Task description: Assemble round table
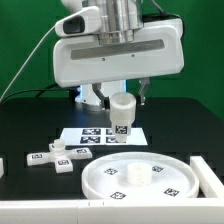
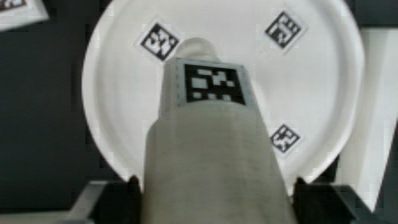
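The gripper (image 1: 122, 100) grasps the cylinder leg (image 1: 121, 113) by its round sides; it seems light, stiff, slippery plastic. The round disc (image 1: 100, 181) lies near the worktop's front edge

I can read no words, numbers or brand names anywhere. Only black-white square tags (image 2: 214, 83) show: one on the leg (image 2: 214, 150) near the disc (image 2: 125, 60), several on the disc itself, and others on the marker board (image 1: 90, 135) beyond the disc.

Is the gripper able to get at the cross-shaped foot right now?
Probably not yet: the gripper is shut on the leg, so its jaws are full. The cross-shaped foot itself lies uncovered on the black tabletop, apart from the disc.
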### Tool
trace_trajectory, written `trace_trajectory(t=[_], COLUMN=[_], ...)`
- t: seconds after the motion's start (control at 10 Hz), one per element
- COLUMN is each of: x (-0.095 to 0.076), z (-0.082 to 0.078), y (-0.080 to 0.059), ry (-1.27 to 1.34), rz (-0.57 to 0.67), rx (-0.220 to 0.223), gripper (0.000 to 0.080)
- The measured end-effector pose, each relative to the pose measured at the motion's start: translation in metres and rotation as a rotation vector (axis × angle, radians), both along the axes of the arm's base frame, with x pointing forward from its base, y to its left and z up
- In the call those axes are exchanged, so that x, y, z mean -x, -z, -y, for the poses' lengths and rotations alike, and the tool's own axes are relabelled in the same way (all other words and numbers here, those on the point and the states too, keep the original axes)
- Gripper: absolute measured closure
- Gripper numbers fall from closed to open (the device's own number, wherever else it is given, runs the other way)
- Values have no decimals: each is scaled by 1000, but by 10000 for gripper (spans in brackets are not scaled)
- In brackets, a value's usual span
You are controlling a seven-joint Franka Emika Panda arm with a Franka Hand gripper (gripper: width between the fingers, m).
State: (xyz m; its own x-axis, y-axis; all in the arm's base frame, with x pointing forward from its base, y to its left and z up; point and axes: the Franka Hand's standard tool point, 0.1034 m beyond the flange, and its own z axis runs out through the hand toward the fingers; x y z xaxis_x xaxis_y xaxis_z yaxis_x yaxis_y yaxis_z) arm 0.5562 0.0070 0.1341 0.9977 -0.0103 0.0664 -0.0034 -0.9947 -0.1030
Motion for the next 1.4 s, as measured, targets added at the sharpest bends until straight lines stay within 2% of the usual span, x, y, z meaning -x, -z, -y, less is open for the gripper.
trace_trajectory(t=[0.1, 0.2, 0.3, 0.4, 0.5, 0.6, 0.7, 0.8, 1.0, 1.2, 1.4], x=[-4, -15, -27, -35, -37, -35, -32, -33, -17, -15, -13], z=[-4, -6, -6, -13, -14, -8, -10, -12, -32, -19, -20], y=[3, 1, -3, -3, -6, -4, 1, -1, 5, 8, 11], ry=[7, 21, 28, 34, 31, 33, 29, 27, 9, 32, 34], rz=[45, 117, 247, 348, 411, 471, 433, 434, 439, 410, 394], rx=[4, 11, 40, 61, 78, 106, 95, 94, 88, 84, 79], gripper=[392, 392, 392, 392, 392, 392, 392, 392, 391, 390, 390])
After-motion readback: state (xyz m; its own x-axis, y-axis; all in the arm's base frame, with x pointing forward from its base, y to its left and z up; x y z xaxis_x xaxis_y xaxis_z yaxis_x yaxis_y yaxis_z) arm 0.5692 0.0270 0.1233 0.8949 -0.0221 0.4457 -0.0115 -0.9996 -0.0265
